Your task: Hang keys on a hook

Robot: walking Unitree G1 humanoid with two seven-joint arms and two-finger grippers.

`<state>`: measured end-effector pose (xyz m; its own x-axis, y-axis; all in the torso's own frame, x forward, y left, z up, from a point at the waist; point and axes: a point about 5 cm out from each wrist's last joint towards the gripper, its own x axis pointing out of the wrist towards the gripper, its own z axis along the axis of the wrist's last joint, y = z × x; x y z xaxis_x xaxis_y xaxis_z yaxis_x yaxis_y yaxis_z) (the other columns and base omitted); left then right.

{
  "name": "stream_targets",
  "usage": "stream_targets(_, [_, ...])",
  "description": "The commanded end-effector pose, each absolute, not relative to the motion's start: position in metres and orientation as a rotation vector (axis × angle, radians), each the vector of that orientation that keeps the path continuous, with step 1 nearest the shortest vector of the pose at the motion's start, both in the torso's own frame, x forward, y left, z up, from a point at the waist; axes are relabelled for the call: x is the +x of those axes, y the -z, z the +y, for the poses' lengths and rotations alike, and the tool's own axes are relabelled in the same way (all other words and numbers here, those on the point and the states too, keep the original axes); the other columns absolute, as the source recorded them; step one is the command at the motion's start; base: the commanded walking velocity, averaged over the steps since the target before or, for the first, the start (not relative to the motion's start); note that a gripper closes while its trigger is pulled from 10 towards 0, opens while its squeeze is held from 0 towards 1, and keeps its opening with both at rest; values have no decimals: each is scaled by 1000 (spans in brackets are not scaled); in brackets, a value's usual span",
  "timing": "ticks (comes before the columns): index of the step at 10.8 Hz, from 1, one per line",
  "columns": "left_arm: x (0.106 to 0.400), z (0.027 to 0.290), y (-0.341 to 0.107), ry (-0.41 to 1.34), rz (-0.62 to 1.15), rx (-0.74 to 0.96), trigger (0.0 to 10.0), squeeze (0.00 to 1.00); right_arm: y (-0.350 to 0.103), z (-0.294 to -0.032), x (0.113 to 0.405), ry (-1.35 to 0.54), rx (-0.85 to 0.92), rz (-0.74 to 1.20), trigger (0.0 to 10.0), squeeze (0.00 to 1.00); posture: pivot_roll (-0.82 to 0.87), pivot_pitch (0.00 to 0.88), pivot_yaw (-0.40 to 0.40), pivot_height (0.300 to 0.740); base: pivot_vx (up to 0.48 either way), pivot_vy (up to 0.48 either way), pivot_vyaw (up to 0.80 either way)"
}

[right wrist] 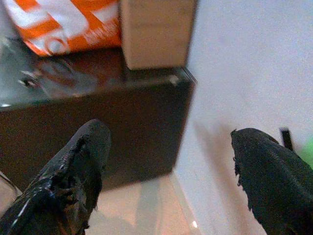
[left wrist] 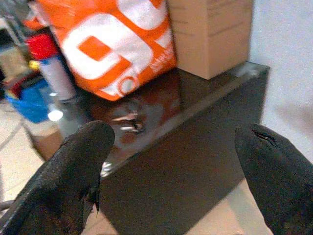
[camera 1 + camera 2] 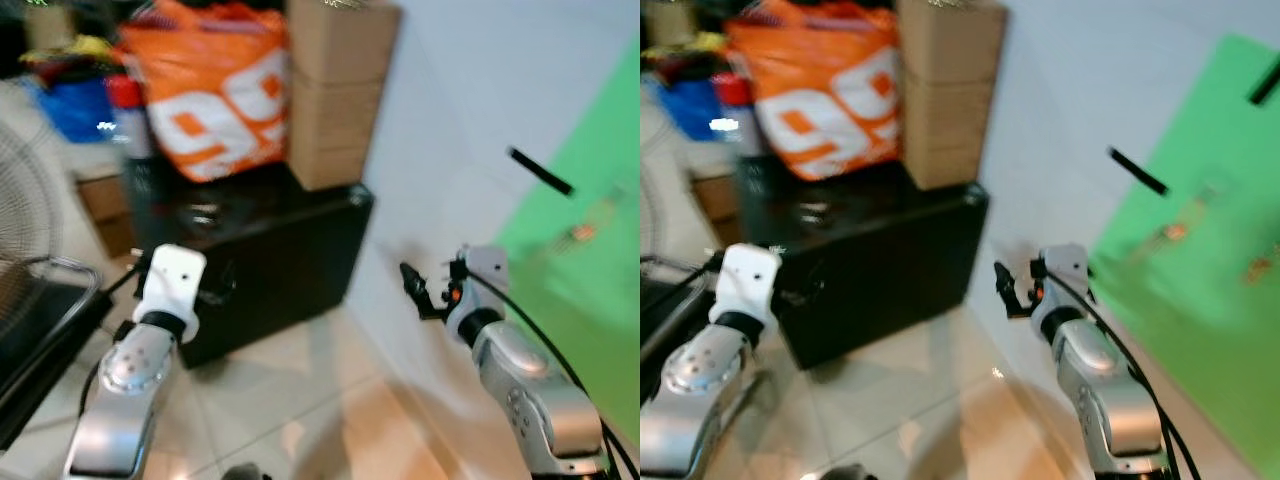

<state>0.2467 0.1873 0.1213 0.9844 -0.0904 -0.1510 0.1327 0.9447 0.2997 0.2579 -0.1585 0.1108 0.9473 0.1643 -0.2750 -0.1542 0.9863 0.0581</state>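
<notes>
1. The head views were blurred; they showed a low glossy black cabinet [image 3: 290, 265] standing against a pale wall [image 3: 470, 110], on a shiny light tiled floor [image 3: 300, 400].
2. A set of small metal keys [image 2: 128, 123] lay on the cabinet's dark reflective top, in front of the bag, touching neither end effector.
3. A large orange and white plastic bag [image 3: 215, 90] sat on the cabinet top, and just beside it, nearer the wall, stood a stack of brown cardboard boxes [image 3: 335, 90].
4. A short black strip of tape lay flat on the wall at the edge of a bright green panel [image 3: 590, 260], well apart from the keys.
5. The left end effector [image 2: 171, 171] was held in front of the cabinet with its two black fingers [image 2: 73, 176] spread wide and nothing between them; the keys appeared beyond the gap.
6. The right end effector [image 1: 166, 171] was held near the wall beside the cabinet's end, its fingers [image 1: 266, 176] likewise wide apart and empty.
7. To the left of the cabinet stood a blue container [image 3: 75, 105] and a cylinder with a red top [image 3: 127, 115], both too blurred to describe further.
8. Part of a wire fan grille [image 3: 25, 200] appeared at the far left.
</notes>
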Motion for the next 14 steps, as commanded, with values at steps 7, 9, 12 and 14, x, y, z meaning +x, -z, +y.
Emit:
stream_targets(7, [241,181,-125,127,104,257,10000,839,-107,-165,260,-85,-9,286,10000,1000,-26,0,-85,740,122,0,343])
stream_targets(9, [241,180,-125,131,103,257,10000,847,-107,-166,261,-77,-21,282,10000,1000,-28,0,-82,740,298,0,0])
stream_targets(12, [242,181,-126,133,97,258,10000,847,-107,-165,263,-71,-24,280,10000,1000,-27,0,-81,740,326,0,0])
stream_targets(14, [244,181,-126,130,96,261,10000,843,-107,-166,264,-70,-35,280,10000,1000,-26,0,-86,740,336,0,0])
